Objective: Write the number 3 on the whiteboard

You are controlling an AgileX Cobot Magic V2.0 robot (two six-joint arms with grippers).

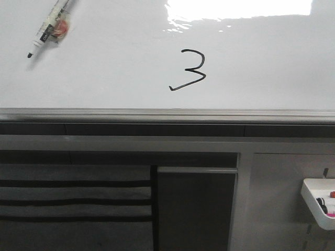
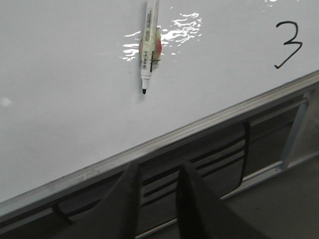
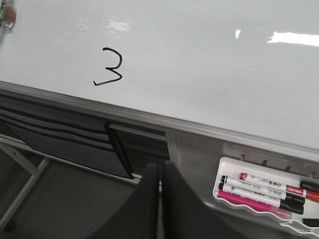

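Note:
A black hand-drawn number 3 (image 1: 188, 69) with a long lower-left tail stands on the glossy whiteboard (image 1: 104, 73); the digit also shows as the number 3 (image 2: 289, 44) and the number 3 (image 3: 109, 66) in the wrist views. A white marker (image 1: 49, 27) with a black tip lies uncapped on the board at the upper left, apart from both grippers, seen too as the marker (image 2: 148, 42). My left gripper (image 2: 158, 169) is open and empty, below the board's grey frame (image 2: 164, 137). My right gripper (image 3: 161, 168) is shut on nothing, also below the frame (image 3: 164, 123).
A white tray (image 3: 234, 201) holding several markers, black, red and pink, hangs on the grey panel at the lower right, seen as the tray (image 1: 319, 201) in the front view. Dark slatted panels (image 1: 73, 198) sit under the board. Bright light glare (image 1: 235, 10) marks the board's top.

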